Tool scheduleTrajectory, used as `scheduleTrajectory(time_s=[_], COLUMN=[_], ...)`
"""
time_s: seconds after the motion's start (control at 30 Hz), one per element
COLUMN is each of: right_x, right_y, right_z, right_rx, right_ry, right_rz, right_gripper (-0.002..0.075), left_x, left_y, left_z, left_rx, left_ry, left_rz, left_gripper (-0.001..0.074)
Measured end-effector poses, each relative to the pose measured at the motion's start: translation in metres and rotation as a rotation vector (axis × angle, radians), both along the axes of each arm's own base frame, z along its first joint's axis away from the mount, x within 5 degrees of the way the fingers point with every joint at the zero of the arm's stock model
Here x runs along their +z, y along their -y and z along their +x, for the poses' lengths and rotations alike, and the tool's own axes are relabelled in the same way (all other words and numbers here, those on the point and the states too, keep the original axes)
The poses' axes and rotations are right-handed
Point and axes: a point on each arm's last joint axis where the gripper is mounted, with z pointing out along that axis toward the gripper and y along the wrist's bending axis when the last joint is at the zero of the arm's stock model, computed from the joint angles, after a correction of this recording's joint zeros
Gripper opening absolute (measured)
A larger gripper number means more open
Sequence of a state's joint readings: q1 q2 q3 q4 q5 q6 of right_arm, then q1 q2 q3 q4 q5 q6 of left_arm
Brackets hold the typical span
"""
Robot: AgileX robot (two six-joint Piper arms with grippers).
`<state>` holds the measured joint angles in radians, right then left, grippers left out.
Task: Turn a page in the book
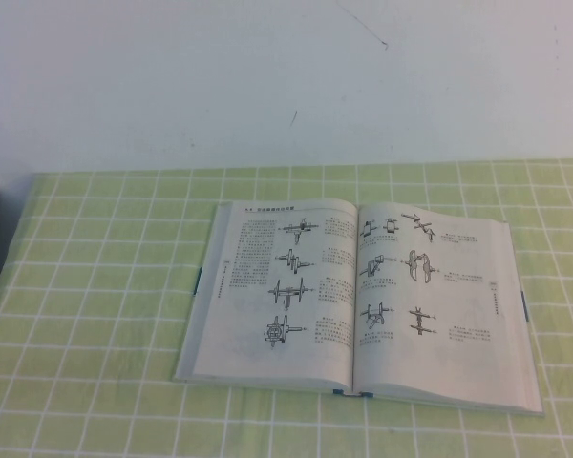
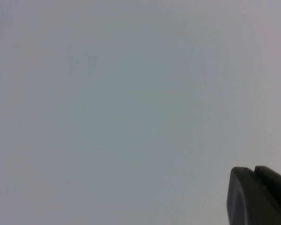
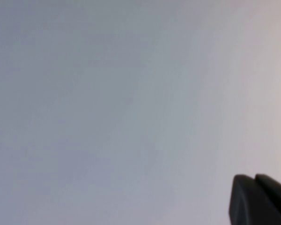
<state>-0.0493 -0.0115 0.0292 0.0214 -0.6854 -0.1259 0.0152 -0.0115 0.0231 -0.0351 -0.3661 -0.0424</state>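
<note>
Clearly, the task stood at its very beginning, because no arm had reached the table in the high view. On the left of the light green checked tablecloth (image 1: 95, 315) nothing of the task lay. Right of the middle lay the large thin technical book with white pages and blue cover edges (image 1: 363, 305), open and flat. Its left leaf carried four stacked shaft sketches. Its right leaf, the thin white page with six small shaft-mechanism sketches (image 1: 430, 296), was the one to turn, and it rested flat on the pages below it.

The next move, as a judgement, called for one arm to come down to the outer edge of that page, to lift only the top leaf, and to carry it over the spine toward the left side. To separate one thin leaf from the others looked like the delicate part.

The high view alone showed the book. The left wrist view showed only a pale wall and the black left gripper (image 2: 258, 197), with its fingers pressed together, away from the book. The right wrist view showed the same pale wall and the black right gripper (image 3: 257, 199), also closed on nothing, away from the book.
</note>
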Motion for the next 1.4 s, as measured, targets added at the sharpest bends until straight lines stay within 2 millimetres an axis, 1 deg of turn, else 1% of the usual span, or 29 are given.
scheduleTrajectory(time_s=[0.07, 0.17, 0.23, 0.3, 0.37, 0.4, 0.47, 0.53, 0.6, 0.63, 0.67, 0.8, 0.93, 0.97, 1.03, 1.13, 1.23, 1.3, 1.37, 1.4], right_x=[0.002, 0.003, 0.002, 0.004, 0.016, 0.023, 0.041, 0.051, 0.064, 0.067, 0.069, 0.080, 0.077, 0.075, 0.071, 0.065, 0.059, 0.054, 0.050, 0.047], right_y=[0.000, 0.000, 0.000, 0.000, -0.001, -0.001, -0.002, -0.003, -0.003, -0.003, -0.003, -0.004, -0.004, -0.005, -0.007, -0.015, -0.026, -0.030, -0.036, -0.039], right_z=[-0.002, -0.002, 0.000, 0.003, 0.003, 0.001, -0.002, 0.000, 0.008, 0.012, 0.017, 0.052, 0.087, 0.096, 0.111, 0.132, 0.152, 0.166, 0.181, 0.191], right_rx=[0.001, -0.002, -0.010, -0.021, -0.028, -0.027, -0.026, -0.022, -0.015, -0.008, 0.004, 0.063, 0.092, 0.100, 0.137, 0.236, 0.373, 0.443, 0.520, 0.566], right_ry=[0.032, 0.038, 0.000, -0.092, -0.209, -0.271, -0.383, -0.506, -0.630, -0.689, -0.736, -0.942, -1.128, -1.175, -1.262, -1.384, -1.467, -1.497, -1.515, -1.520], right_rz=[0.004, 0.003, -0.006, -0.025, -0.047, -0.055, -0.074, -0.089, -0.100, -0.099, -0.090, -0.037, -0.015, -0.010, -0.002, -0.013, -0.009, -0.011, -0.011, -0.007], right_gripper=[-0.0003, -0.0003, -0.0003, -0.0003, -0.0003, -0.0003, -0.0003, -0.0003, -0.0003, -0.0003, -0.0003, -0.0003, -0.0003, -0.0003, -0.0003, -0.0003, -0.0003, -0.0001, 0.0020, 0.0043], left_x=[0.004, 0.006, 0.006, 0.014, 0.032, 0.045, 0.065, 0.079, 0.091, 0.095, 0.100, 0.109, 0.108, 0.107, 0.102, 0.097, 0.090, 0.081, 0.071, 0.065], left_y=[0.000, 0.000, 0.000, 0.000, 0.001, 0.001, 0.001, 0.001, 0.002, 0.003, 0.004, 0.015, 0.030, 0.034, 0.040, 0.048, 0.052, 0.053, 0.054, 0.056], left_z=[-0.002, -0.003, -0.002, -0.002, -0.007, -0.010, -0.012, -0.007, 0.002, 0.006, 0.012, 0.046, 0.081, 0.094, 0.114, 0.145, 0.177, 0.200, 0.218, 0.226], left_rx=[0.000, -0.014, -0.026, -0.038, -0.051, -0.055, -0.053, -0.049, -0.053, -0.060, -0.074, -0.188, -0.353, -0.407, -0.487, -0.592, -0.651, -0.672, -0.688, -0.697], left_ry=[0.048, 0.071, 0.044, -0.021, -0.085, -0.105, -0.201, -0.306, -0.428, -0.484, -0.537, -0.719, -0.858, -0.895, -0.950, -0.966, -0.973, -0.999, -1.032, -1.053], left_rz=[-0.003, -0.042, -0.065, -0.087, -0.120, -0.129, -0.132, -0.134, -0.151, -0.162, -0.174, -0.167, -0.157, -0.159, -0.173, -0.158, -0.169, -0.169, -0.159, -0.154], left_gripper=[-0.0004, -0.0004, -0.0004, -0.0004, -0.0004, -0.0004, -0.0004, -0.0004, -0.0004, -0.0004, -0.0004, -0.0004, -0.0004, -0.0004, -0.0004, -0.0004, -0.0004, -0.0004, -0.0004, -0.0004])
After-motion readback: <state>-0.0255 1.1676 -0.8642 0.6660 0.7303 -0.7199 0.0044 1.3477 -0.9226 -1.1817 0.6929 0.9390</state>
